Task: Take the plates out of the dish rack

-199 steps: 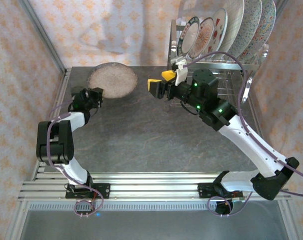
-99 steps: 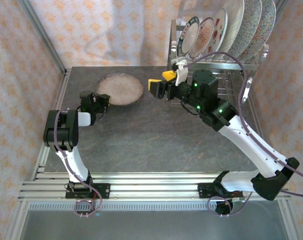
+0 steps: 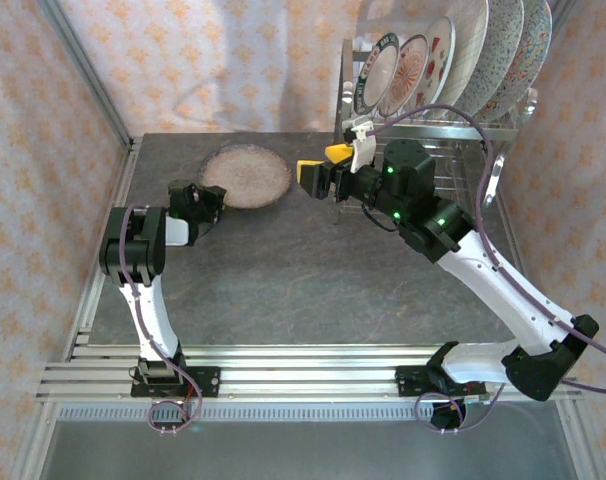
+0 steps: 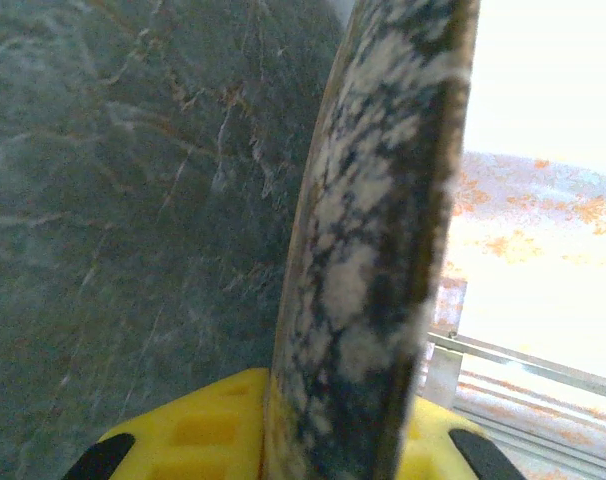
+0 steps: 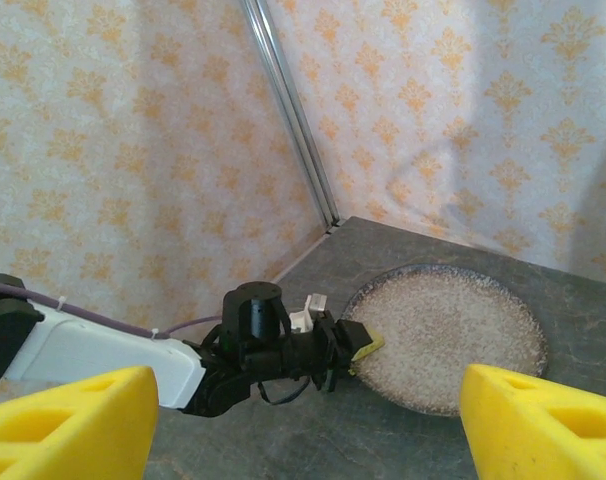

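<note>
A speckled plate (image 3: 246, 177) lies flat and low at the back left of the dark table; I cannot tell whether it rests on it. My left gripper (image 3: 211, 200) is shut on its near-left rim. In the left wrist view the plate's rim (image 4: 373, 250) runs up between the yellow fingers (image 4: 193, 430). The right wrist view shows the same plate (image 5: 448, 335) with the left gripper (image 5: 361, 345) on its edge. My right gripper (image 3: 321, 163) hangs open and holds nothing, right of the plate and beside the chrome dish rack (image 3: 438, 125). Several patterned plates (image 3: 438, 60) stand upright in the rack.
Patterned cloth walls (image 3: 213, 60) close in the back and both sides. A metal frame post (image 5: 293, 115) stands in the back left corner. The right arm's cable (image 3: 473, 130) loops in front of the rack. Bare table (image 3: 283, 270) stretches between the two arms.
My left arm has swung the speckled plate right and a little nearer, away from the back left corner, folding its elbow inward. The right arm has not moved.
</note>
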You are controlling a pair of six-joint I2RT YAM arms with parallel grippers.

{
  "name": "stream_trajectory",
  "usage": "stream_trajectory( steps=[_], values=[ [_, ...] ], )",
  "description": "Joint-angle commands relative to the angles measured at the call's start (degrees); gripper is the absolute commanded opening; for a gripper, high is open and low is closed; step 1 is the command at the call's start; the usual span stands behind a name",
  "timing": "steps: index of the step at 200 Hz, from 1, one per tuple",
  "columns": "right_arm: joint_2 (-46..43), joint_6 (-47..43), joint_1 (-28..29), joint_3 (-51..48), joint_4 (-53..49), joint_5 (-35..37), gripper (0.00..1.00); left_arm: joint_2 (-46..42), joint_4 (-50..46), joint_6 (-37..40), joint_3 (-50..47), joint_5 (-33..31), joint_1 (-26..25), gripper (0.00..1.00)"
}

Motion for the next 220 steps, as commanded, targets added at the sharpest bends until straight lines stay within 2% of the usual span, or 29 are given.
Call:
stream_trajectory(
  steps=[1, 60, 82, 101, 149, 175, 220],
  values=[
    [-0.04, 0.49, 0.01, 2.17, -0.65, 0.88, 0.79, -0.07, 7.81, 2.03, 5.90, 2.01, -0.22, 0.00],
    [0.52, 0.35, -0.04, 2.90, -2.31, 2.99, 0.79, 1.94, 0.82, 3.66, 8.98, 2.13, -0.14, 0.00],
    [0.81, 0.62, -0.04, 3.27, -3.14, 4.03, 0.80, 2.10, -2.62, 4.28, 9.47, 2.48, -0.13, 0.22],
    [0.81, 0.88, -0.04, 3.35, -3.21, 5.04, 0.80, 1.93, -4.33, 4.45, 9.45, 2.14, -0.14, 0.32],
    [1.43, 1.07, -0.04, 5.08, -5.00, 6.66, 0.81, 1.98, -11.26, 6.08, 12.24, 2.91, -0.21, 0.41],
    [1.43, 1.66, -0.04, 5.15, -4.98, 6.76, 0.81, 2.20, -17.91, 7.69, 15.00, 3.27, -0.47, 0.46],
    [1.70, 1.85, 0.02, 5.73, -5.20, 7.22, 0.81, 3.96, -29.25, 10.37, 20.59, 3.48, -1.33, 0.50]
  ],
)
